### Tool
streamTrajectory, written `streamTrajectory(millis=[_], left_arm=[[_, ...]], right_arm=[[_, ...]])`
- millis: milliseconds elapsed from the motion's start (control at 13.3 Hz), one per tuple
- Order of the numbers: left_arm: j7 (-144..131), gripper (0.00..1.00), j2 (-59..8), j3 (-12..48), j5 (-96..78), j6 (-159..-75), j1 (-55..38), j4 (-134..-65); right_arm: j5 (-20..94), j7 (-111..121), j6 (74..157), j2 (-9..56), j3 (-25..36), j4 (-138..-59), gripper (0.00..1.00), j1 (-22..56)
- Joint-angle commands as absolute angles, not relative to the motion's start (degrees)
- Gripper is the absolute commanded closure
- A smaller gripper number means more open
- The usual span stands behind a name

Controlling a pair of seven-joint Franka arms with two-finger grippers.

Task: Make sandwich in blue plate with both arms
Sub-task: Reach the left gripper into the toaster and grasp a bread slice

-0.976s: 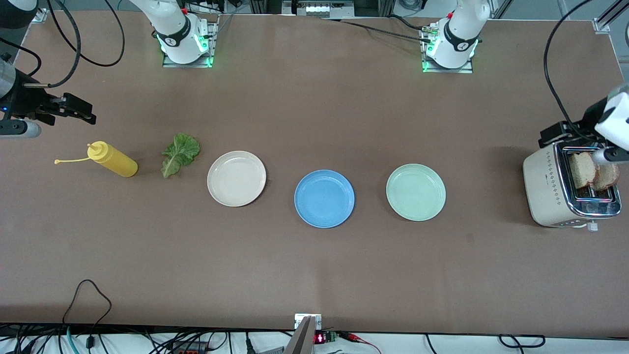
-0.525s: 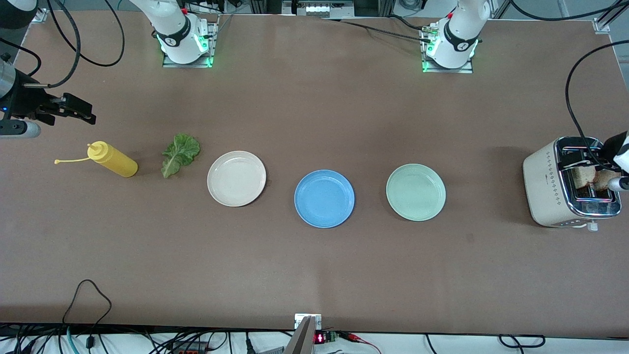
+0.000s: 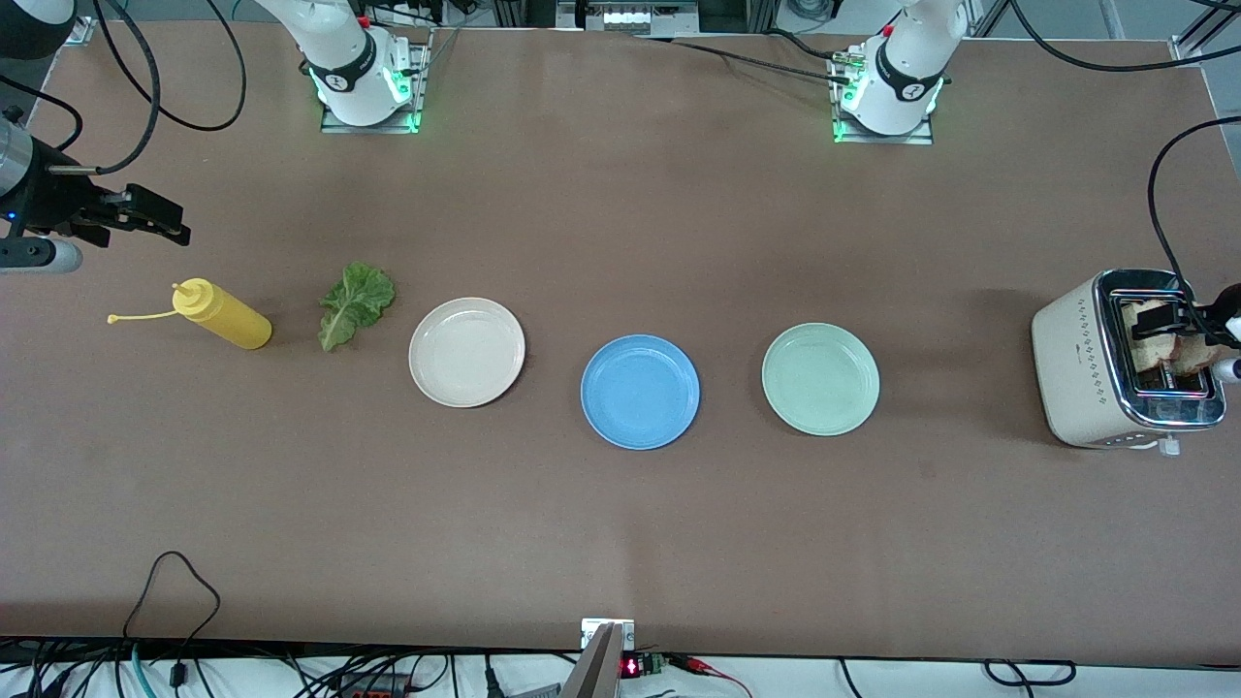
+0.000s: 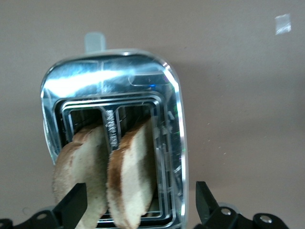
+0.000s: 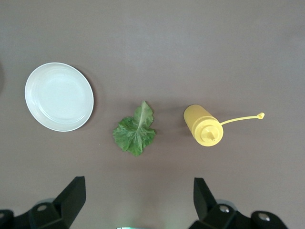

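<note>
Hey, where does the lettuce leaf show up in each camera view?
Front view: lettuce leaf lies on the table between the yellow bottle and the cream plate.
Left wrist view: not in it.
Right wrist view: leaf near the middle, again between bottle and cream plate.
Shared landmark: the yellow bottle.

A brown table (image 3: 620,533) carries 3 plates in a row: a cream-white plate (image 3: 466,351), the blue plate (image 3: 640,392) at its 4 o'clock, a mint-green plate (image 3: 820,379). At the right arm's end lie a lettuce leaf (image 3: 355,303) and a yellow squeeze bottle (image 3: 222,314); at the left arm's end stands a toaster (image 3: 1086,364).
</note>
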State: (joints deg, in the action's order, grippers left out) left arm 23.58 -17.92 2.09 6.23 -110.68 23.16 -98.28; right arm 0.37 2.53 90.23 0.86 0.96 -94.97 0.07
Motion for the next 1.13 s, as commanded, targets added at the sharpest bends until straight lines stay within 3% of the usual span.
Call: streamTrajectory(millis=[0,525,826,1051], left_arm=[[26.45,0.0,-18.45,2.81,6.5,-110.92,25.04,-98.61],[26.37,0.2,-19.51,2.99,6.42,-110.57,25.05,-99.67],[26.46,0.53,-20.21,2.99,6.42,-110.57,25.22,-100.28],[26.63,0.99,-20.13,2.99,6.42,-109.69,25.14,-100.2]], right_arm=[[0.7,2.28,90.53,0.61,0.79,-95.89,0.0,-0.35],[0.62,2.46,85.88,5.36,0.35,-95.71,0.0,0.44],[0.62,2.11,85.61,5.71,0.35,-95.8,0.0,0.53],[0.62,2.11,85.61,5.71,0.35,-95.8,0.0,0.53]])
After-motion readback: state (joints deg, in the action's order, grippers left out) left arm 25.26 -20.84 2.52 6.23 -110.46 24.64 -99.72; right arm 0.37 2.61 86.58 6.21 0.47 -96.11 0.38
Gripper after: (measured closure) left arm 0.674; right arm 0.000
